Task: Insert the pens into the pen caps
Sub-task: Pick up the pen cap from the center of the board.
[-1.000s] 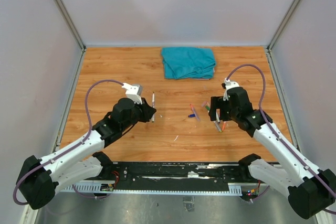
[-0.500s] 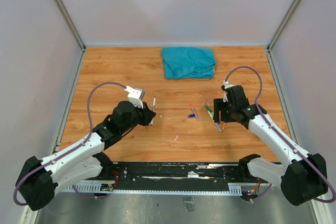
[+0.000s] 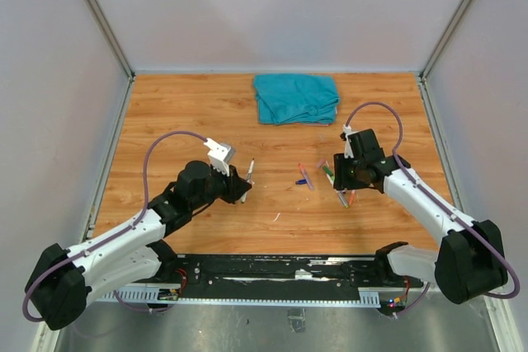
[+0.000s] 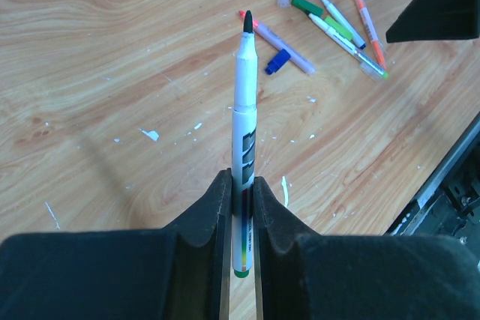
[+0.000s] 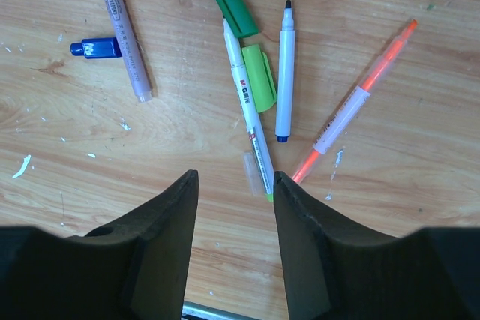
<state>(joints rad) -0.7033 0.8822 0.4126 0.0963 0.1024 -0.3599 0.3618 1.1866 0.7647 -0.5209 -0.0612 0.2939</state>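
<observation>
Two sets: left fingers [image 4: 206, 219] clamp a dark-tipped pen [image 4: 244, 110]; right fingers [image 5: 161, 237] (half spread) hold nothing.

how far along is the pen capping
Nothing looks done: no pen visibly wears a cap. In hand: the left end effector grips one uncapped pen. Left: the right end effector hovers open over loose pens and caps on the table.

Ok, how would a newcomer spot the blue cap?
From the teal cloth, move toward the near edge to the pen cluster by the right gripper. The blue cap lies on the cluster's left side, next to a pale purple pen. Nothing else there is dark blue and stubby.
</observation>
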